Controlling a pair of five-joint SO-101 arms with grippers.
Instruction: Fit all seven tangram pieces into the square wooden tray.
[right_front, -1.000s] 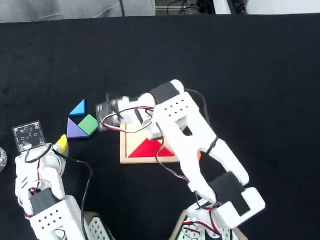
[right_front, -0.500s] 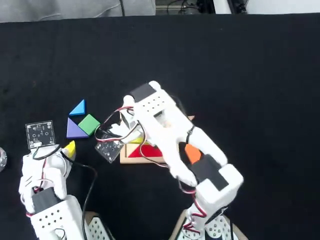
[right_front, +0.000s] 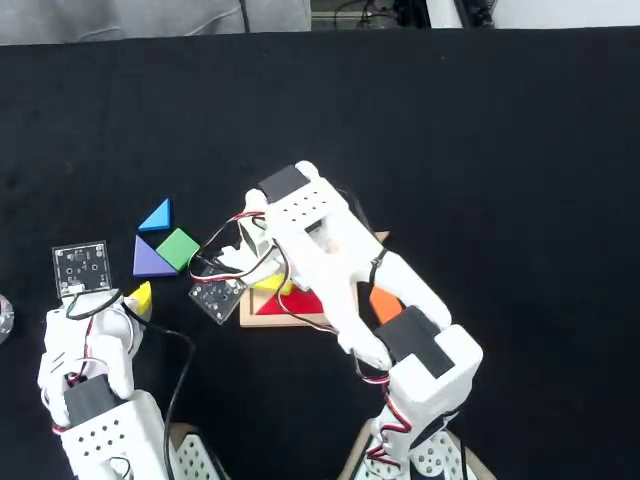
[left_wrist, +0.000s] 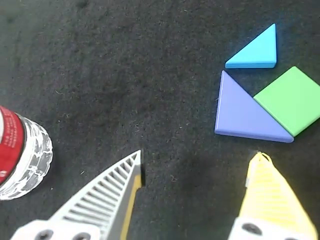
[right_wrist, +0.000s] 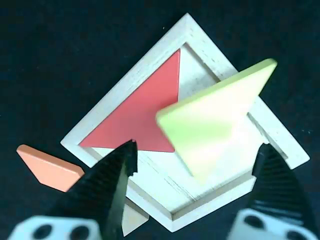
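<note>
Right wrist view: the right gripper (right_wrist: 195, 152) hangs over the square wooden tray (right_wrist: 125, 75) with its jaws spread wide, grasping nothing. Between them, touching neither finger, is the yellow triangle (right_wrist: 215, 120). It is tilted, with one corner passing over the tray's rim; whether it rests on the rim cannot be told. Left of it the red triangle (right_wrist: 140, 120) lies flat inside the tray. The orange piece (right_wrist: 47, 167) lies on the black table (right_wrist: 50, 50) just beside the tray.

Left wrist view: the left gripper (left_wrist: 198, 156) hovers over the table, jaws apart and empty. Just ahead lies the purple triangle (left_wrist: 240, 117), touching the green square (left_wrist: 290, 100). The blue triangle (left_wrist: 257, 50) lies just beside them, farther out.

Handling, as judged: the pieces are light, stiff, flat blocks with smooth faces and low edges.
- Take hold across the edges, low, near the middle.
- The green square offers parallel sides.
- On triangles, converging sides may squeeze out of the jaws; set one finger on the long edge.
</note>
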